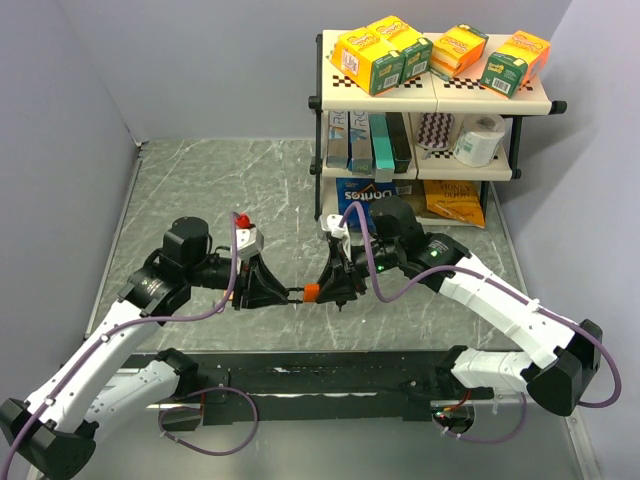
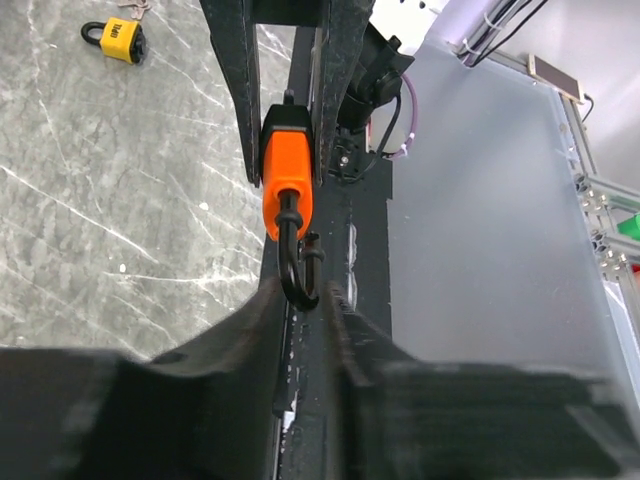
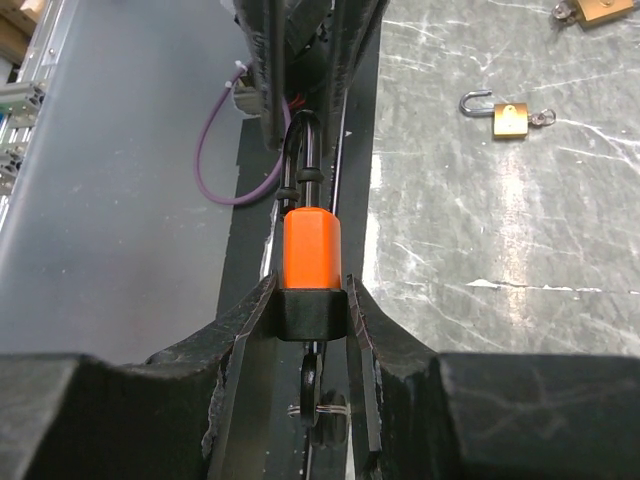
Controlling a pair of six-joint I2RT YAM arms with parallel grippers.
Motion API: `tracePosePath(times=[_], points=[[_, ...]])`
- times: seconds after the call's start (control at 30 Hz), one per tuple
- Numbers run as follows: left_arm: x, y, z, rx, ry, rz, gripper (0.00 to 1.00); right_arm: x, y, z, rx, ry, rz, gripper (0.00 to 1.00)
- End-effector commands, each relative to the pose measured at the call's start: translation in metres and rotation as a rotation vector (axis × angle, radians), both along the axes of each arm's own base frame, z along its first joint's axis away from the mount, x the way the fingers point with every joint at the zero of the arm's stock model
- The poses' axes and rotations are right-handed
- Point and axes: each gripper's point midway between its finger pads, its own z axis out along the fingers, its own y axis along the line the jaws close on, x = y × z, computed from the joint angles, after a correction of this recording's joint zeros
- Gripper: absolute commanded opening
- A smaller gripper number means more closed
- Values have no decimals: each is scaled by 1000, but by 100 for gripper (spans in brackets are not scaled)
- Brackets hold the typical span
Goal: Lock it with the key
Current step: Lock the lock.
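Pinching the shackle (image 2: 285,262) from 9 o'clock, the left tool (image 2: 303,305) is narrowed on it. The right tool (image 3: 312,300) clamps the orange padlock (image 1: 311,291) from 3 o'clock, above the surface (image 1: 200,190). Push straight along the shackle's axis, both grips firm, until it seats.

padlock (image 1: 311,291): orange body with a black base, lying level in mid-air.
shackle (image 2: 290,272): thin black loop at one end.
key (image 3: 312,385): dark, with a ring, at the base end.

walls (image 1: 200,60): pale lilac | tabletop (image 1: 220,190): grey marble | shelf rack (image 1: 450,98): far right
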Motion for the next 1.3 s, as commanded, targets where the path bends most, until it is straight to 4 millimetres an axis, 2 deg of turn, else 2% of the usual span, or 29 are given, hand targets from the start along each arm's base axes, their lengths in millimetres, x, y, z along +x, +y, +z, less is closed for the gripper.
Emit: tracePosePath(times=[0.0,0.1,0.17,0.63,0.9,1.0,1.17,1.27], points=[[4,-7,14,-31,-37,-1,15,-1,7,37,103,-50,42,0],[2,-10,13,-32,-28,-8,3,-2,6,38,106,-48,45,0],[1,-11,13,-35,-26,-6,1,-3,7,38,108,-39,52,0],[1,-29,11,-63,67,9,1,0,19,53,154,-9,60,0],[-1,-41,-1,-86,145,-2,1,2,37,67,188,-37,80,0],[-1,-45,1,-114,169,-6,1,2,43,73,205,-39,90,0],[1,-48,4,-138,181,1,1,-9,56,73,208,-38,147,0],[2,-46,0,-113,172,8,1,-8,56,70,196,-46,152,0]])
